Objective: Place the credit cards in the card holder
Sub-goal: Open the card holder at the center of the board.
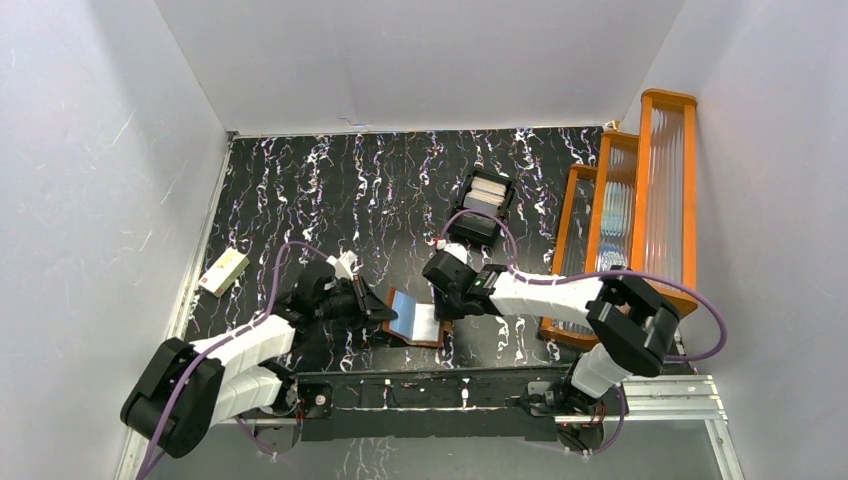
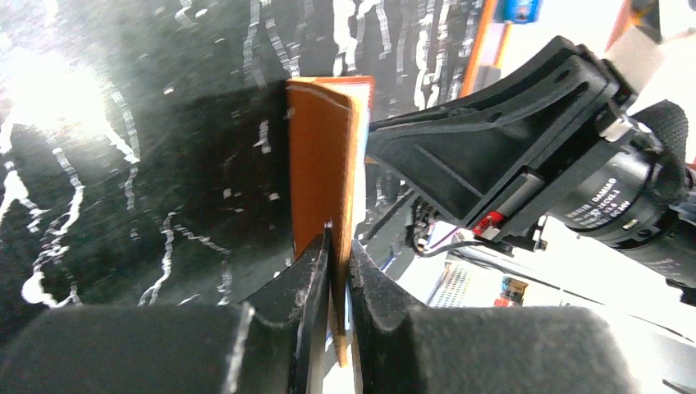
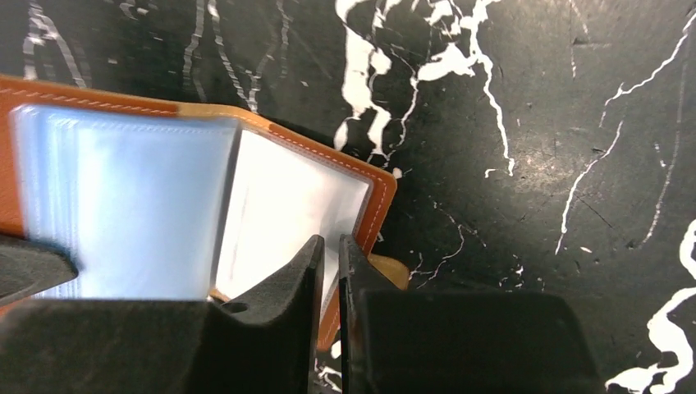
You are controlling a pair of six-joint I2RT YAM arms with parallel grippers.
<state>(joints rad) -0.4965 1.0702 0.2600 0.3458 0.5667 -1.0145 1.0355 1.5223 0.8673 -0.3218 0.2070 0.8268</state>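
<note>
The card holder lies open near the table's front middle, reddish-brown outside with shiny pale pockets. My left gripper is shut on its left flap, and in the left wrist view the orange flap stands edge-on between the gripper's closed jaws. My right gripper meets the holder from the right. In the right wrist view the jaws of this gripper are pressed almost together over the holder's right edge, beside a white pocket. Pale credit cards sit in a black tray further back.
The black tray stands behind the right gripper. A cream box with a green mark lies at the left table edge. Tall orange-framed racks line the right side. A tan corner pokes out from under the holder.
</note>
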